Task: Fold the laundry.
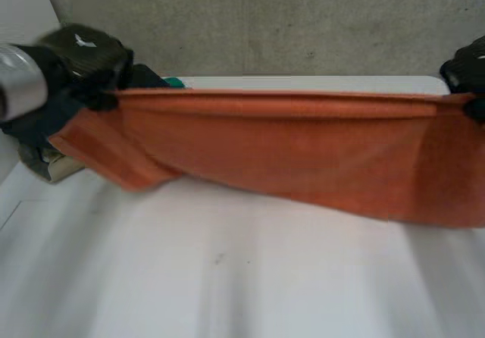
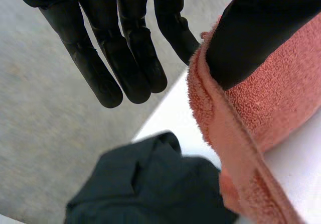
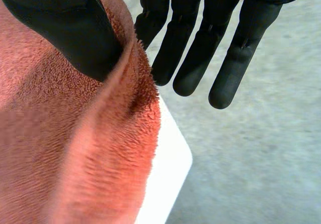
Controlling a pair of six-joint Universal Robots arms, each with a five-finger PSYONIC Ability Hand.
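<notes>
White table [image 1: 227,277] runs across the room with a grey floor behind it. An orange towel [image 1: 288,148] is held up over the table's far side, stretched wide between the two hands. Its top edge is taut and roughly level, doubled into a narrow fold along the top. The rest hangs down and sags lowest at the robot's right. A dark cloth [image 2: 150,184] lies bunched at the table's left end, beyond the left hand's fingertips. Left hand [image 2: 125,48]: fingers straight, thumb pressed on the towel's left top corner, pinching it against the nearest finger. Right hand [image 3: 195,43]: same grip, straight fingers and thumb clamping the towel's right top corner.
</notes>
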